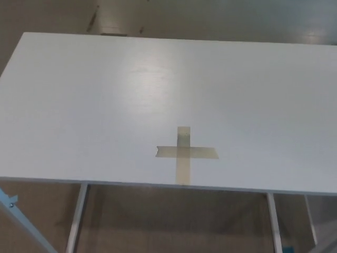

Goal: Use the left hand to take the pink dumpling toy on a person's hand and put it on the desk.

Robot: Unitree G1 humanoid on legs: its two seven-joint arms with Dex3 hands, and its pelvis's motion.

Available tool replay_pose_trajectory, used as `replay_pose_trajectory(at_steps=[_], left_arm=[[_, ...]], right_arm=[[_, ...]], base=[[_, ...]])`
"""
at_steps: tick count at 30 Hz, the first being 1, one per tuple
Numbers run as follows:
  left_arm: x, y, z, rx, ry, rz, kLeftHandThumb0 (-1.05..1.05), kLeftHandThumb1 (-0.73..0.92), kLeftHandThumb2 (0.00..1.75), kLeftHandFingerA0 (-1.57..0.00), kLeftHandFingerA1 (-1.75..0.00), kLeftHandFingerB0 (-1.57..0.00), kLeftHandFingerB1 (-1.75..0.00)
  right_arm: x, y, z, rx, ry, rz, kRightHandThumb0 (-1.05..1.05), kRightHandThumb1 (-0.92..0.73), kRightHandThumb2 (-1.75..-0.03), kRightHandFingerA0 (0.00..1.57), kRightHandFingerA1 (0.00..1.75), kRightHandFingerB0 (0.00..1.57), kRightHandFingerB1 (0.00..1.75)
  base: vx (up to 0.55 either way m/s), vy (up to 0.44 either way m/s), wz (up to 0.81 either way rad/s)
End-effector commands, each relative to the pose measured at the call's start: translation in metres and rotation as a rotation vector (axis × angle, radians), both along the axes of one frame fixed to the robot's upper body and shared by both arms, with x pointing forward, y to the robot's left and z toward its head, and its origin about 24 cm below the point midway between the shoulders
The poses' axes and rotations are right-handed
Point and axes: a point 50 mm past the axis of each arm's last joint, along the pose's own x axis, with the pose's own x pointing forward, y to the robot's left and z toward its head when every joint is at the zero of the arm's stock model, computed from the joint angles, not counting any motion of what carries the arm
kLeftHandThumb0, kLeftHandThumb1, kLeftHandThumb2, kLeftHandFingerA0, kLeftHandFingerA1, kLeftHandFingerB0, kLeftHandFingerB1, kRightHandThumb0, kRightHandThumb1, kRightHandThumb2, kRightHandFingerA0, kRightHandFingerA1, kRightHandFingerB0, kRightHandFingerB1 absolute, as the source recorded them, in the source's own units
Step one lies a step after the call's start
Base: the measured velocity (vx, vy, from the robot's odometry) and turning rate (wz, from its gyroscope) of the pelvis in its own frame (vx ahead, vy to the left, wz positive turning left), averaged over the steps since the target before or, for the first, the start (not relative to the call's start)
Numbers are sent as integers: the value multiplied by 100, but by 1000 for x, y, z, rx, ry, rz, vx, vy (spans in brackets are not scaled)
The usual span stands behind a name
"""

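One white desk point(79, 105) fills most of the head view, its top bare apart from one cross of tan tape point(184, 153). The cross is made of two strips: a longer one that runs from the desk's near edge away toward the far edge, and a shorter one laid across it, side to side. The crossing point sits a little right of the desk's middle and close to the near edge, and the long strip's lower end reaches that edge.

Below the near edge, two pale metal legs point(77, 217) show, one to the left of the cross and one to its right, standing on a brown floor point(174, 221). A slanted pale bar with a blue fitting point(10, 203) crosses the lower corner, well left of the cross. Beyond the far edge, more of the same floor shows, with glare on it.

The pink dumpling toy is out of view, so its place and the way it points cannot be told. Neither the left hand nor the right hand shows, so whether each is released or clenched cannot be told.
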Motion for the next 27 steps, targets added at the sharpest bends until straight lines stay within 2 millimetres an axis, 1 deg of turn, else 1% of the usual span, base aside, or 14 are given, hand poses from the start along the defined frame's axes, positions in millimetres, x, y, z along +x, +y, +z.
replay_pose_trajectory(at_steps=[1,5,7,8,10,11,12,14,15,21,22,23,24,27], left_arm=[[-3,0,-1,-13,-4,6,-36,55,57,-75,-52,-36,-34],[-4,0,-1,-21,-7,2,-36,57,59,-72,-46,-35,-35],[-4,1,-1,-20,-7,-1,-37,57,59,-75,-47,-35,-35],[-4,1,-1,-17,-5,0,-35,55,57,-78,-52,-35,-34],[-4,0,-1,-8,3,-1,-37,57,60,-76,-49,-34,-35],[-4,0,-1,-6,5,-3,-37,57,59,-73,-46,-34,-35],[-4,0,-1,-5,8,-4,-44,45,73,-60,-54,-28,-43],[-3,0,-1,-1,16,-10,-44,46,71,-56,-52,-29,-43],[-3,0,-2,1,21,-14,-36,56,58,-59,-42,-34,-34],[-3,0,-1,10,28,-30,-37,57,58,-59,-42,-34,-34],[-3,0,-2,13,29,-34,-45,46,73,-56,-53,-28,-43],[-3,-1,-2,14,30,-35,-38,57,58,-66,-44,-34,-34],[-3,-1,-2,13,30,-34,-47,46,72,-64,-55,-29,-43],[-3,-1,-2,6,28,-28,-47,46,72,-64,-55,-29,-43]], right_arm=[[-3,-2,0,-17,-7,-23,-23,-65,-59,70,47,51,41],[-5,-2,-1,-12,-8,-25,-23,-65,-59,69,47,51,41],[-4,-2,-1,-9,-9,-26,-23,-65,-59,70,48,51,41],[-4,-2,-1,-9,-7,-26,-23,-65,-59,71,48,51,41],[-4,-2,-1,-11,-3,-23,-23,-65,-59,70,47,51,41],[-4,-2,-1,-12,-3,-22,-23,-65,-59,70,47,52,41],[-4,-2,-1,-11,-4,-24,-23,-65,-59,70,47,52,41],[-4,-1,-1,-11,-2,-22,-23,-65,-59,71,47,52,41],[-4,-1,-1,-12,1,-18,-23,-65,-59,71,47,52,41],[-4,-1,-1,-5,-1,-21,-23,-65,-59,70,47,52,41],[-4,-1,-1,-4,1,-20,-23,-65,-59,69,47,51,41],[-4,-2,-1,-3,2,-20,-23,-65,-59,68,47,51,41],[-4,-2,-1,-3,2,-20,-23,-65,-59,68,46,51,41],[-4,-2,-1,-3,3,-19,-23,-65,-59,66,46,51,41]], base=[[0,0,0],[0,0,0],[0,0,0],[0,0,0],[0,0,0],[0,0,0],[0,0,0],[0,0,0],[0,0,0],[0,0,0],[0,0,0],[0,0,0],[0,0,0],[0,0,0]])
